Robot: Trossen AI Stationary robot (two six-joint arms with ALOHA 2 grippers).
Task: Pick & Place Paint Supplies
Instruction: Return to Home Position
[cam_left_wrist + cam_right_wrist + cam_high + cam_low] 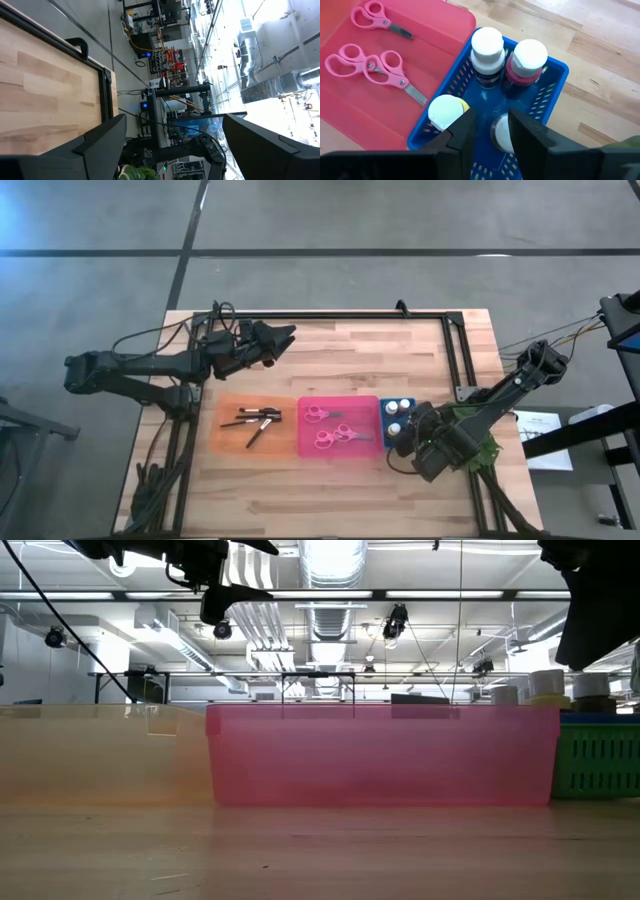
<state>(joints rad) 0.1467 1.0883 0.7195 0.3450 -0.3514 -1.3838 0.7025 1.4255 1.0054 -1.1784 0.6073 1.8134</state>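
A blue tray [555,75] holds several white-capped paint bottles: a black one [486,45], a pink one [530,57], a yellow one [445,111] and one more [500,135]. My right gripper [491,132] hovers over that last bottle, its fingers a little apart, and I see no touch. It is hidden in the high view [402,442]. A pink tray [338,427] holds three pink-handled scissors [380,72]. An orange tray [255,423] holds dark brushes [258,420]. My left gripper [288,335] is open and empty over the table's far left part.
The three trays lie in a row across the table's middle. A green leafy plant [483,450] sits under my right arm at the right edge. A black frame rail [340,315] runs along the far edge and down the right side. Bare wood lies along the near edge.
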